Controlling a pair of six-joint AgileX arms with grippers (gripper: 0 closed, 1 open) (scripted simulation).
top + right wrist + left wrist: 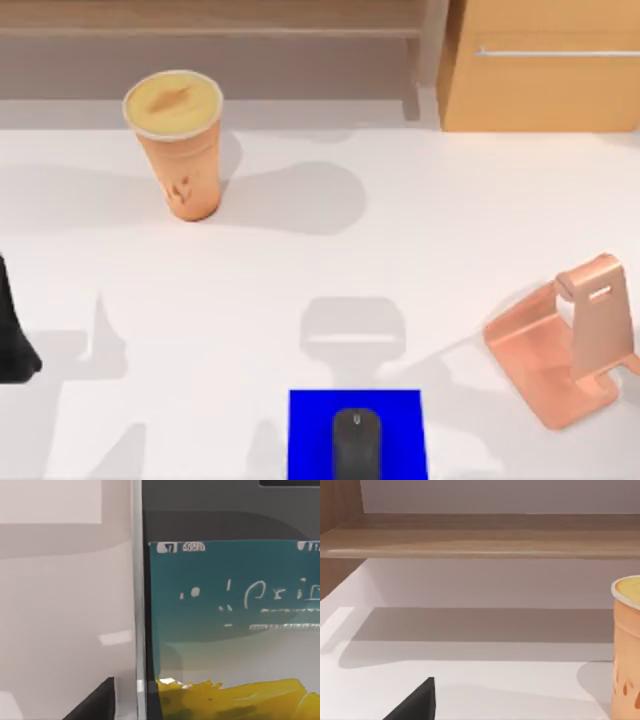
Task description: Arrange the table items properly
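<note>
Mouse [356,442] sits on the blue mat [310,430] at bottom centre, apparently already placed; cup [180,140] stands upper left. Stand [565,345] at right is empty, likely awaiting the smartphone [230,630], close before the right wrist camera. Left arm [12,335] parked at left edge; either gripper's grip: cannot tell.

Orange cup [186,150] is topped in pale yellow. Dark-grey mouse [356,443] is shown on a saturated blue mat [310,430]. Stand [570,345] is rendered rose-gold; bench [330,290] white. Phone [235,630], silver-edged, is patterned teal, white and yellow.
</note>
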